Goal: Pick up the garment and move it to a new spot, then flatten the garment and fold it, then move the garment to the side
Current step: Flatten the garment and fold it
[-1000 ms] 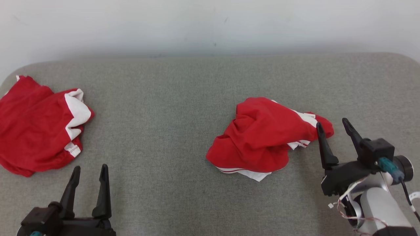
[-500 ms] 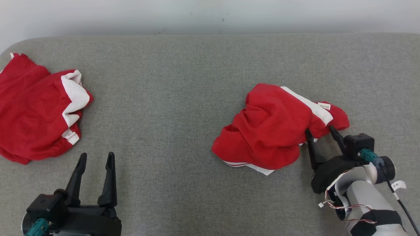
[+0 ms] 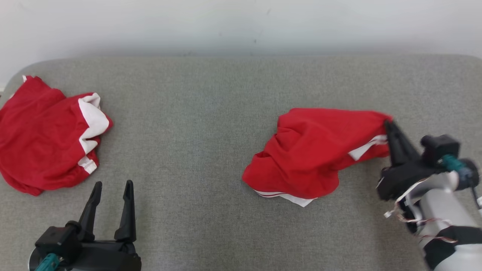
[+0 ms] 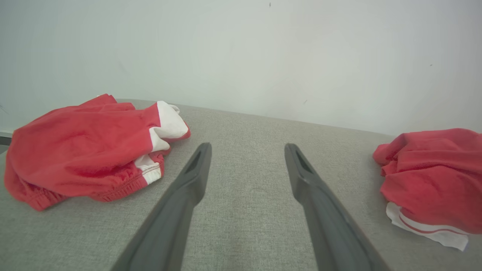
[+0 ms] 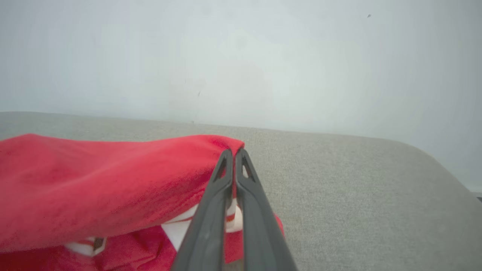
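Note:
The garment (image 3: 312, 150), red with white trim, lies crumpled right of centre on the grey padded table (image 3: 196, 124). My right gripper (image 3: 388, 126) is shut on the garment's right edge and holds that edge lifted and stretched rightward. In the right wrist view the two fingers press together at the red fabric's corner (image 5: 233, 152), with the garment (image 5: 113, 180) spreading left. My left gripper (image 3: 112, 185) stands open at the lower left with nothing between its fingers (image 4: 196, 169). In the left wrist view the garment (image 4: 433, 177) lies at the right edge.
A second red and white garment (image 3: 45, 135) lies bunched at the table's far left, also seen in the left wrist view (image 4: 86, 146). A pale wall (image 3: 241, 26) runs behind the table. Bare grey surface lies between the two garments.
My right gripper closed on the garment's right edge and raised it, pulling the fabric up and to the right. The head camera shifted. My left gripper stayed open.

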Motion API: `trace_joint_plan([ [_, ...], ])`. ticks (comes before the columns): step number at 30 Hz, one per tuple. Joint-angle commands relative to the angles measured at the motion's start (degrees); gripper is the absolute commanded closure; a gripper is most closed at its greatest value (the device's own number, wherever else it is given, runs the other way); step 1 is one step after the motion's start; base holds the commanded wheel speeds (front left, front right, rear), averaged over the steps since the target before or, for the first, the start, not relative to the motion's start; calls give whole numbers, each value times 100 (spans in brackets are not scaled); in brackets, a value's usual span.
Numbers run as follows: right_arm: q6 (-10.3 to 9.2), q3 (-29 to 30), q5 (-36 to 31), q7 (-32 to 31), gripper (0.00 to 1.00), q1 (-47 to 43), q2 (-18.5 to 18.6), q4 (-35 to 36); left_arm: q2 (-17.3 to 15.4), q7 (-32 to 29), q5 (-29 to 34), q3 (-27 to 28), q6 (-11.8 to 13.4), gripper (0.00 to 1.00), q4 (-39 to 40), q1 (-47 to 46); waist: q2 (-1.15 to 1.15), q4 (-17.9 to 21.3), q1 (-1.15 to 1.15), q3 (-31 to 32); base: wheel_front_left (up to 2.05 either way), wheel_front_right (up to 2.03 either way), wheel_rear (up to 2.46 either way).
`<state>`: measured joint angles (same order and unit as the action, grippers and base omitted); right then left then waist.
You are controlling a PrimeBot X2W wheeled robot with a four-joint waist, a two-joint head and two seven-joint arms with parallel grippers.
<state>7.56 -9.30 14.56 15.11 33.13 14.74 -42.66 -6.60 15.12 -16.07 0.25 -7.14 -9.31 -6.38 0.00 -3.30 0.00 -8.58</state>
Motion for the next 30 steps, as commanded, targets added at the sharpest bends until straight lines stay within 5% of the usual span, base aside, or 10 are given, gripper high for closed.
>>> trace_joint_plan([
  [1,-14,39,-49,4,100,71,69,109,24,5,63,6,-21,0,2,72,0,-14,0,132,0,0,0],
  [6,-15,-20,-316,3,100,351,262,695,80,5,66,-53,-28,0,17,116,0,-171,0,244,0,0,0],
  [11,-15,-623,-466,4,100,803,61,992,136,5,49,-57,-19,0,-23,194,0,-375,0,313,0,0,0],
  [24,-15,-2487,8,5,100,1506,-1020,167,235,5,23,-174,-23,0,-197,151,0,-1070,0,344,0,0,0],
  [29,-15,-3164,377,4,100,1309,-1168,-221,281,5,5,-218,-26,0,-226,153,0,-1217,0,268,0,0,0],
  [30,-15,-3366,562,5,84,1248,-1182,-186,289,5,-1,-225,-26,0,-243,135,0,-1241,0,255,0,0,0],
])
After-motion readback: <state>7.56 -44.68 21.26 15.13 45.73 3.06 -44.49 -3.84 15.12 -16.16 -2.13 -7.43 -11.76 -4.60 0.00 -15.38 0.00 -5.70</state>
